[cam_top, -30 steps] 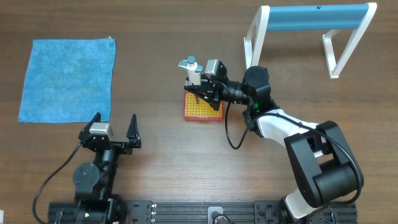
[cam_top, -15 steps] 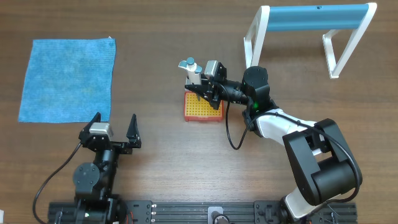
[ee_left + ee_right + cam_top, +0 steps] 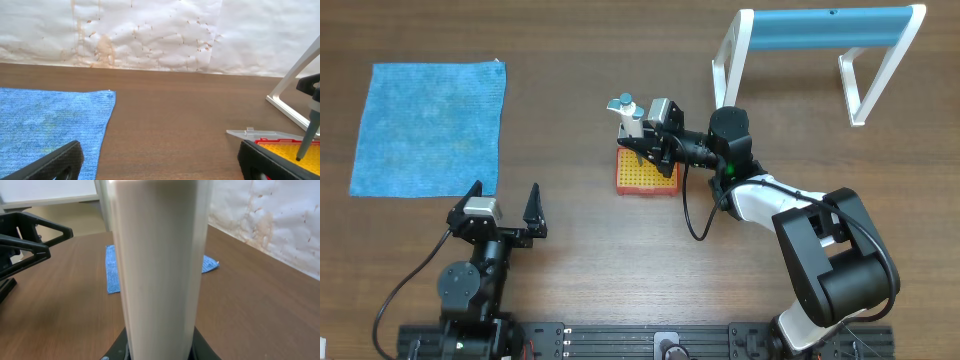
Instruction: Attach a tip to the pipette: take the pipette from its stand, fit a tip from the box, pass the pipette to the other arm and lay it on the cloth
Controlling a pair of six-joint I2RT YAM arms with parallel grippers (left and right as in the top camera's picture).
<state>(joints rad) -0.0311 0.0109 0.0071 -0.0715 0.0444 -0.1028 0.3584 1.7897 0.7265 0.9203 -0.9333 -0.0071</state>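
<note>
You have one pipette (image 3: 630, 112), one tip box (image 3: 642, 178), one cloth (image 3: 428, 128), one stand (image 3: 825, 30), one left end effector (image 3: 505, 192) and one right end effector (image 3: 642, 142).

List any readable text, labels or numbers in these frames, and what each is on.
No text can be read in any view.
pipette: the white body is blank where it shows; no volume number can be made out.
tip box: yellow rack, no label visible.
cloth: plain blue, no tag.
stand: white frame with a blue bar, no print.

Left, cloth (image 3: 428, 128) — pipette (image 3: 630, 115) over box (image 3: 642, 178)
</note>
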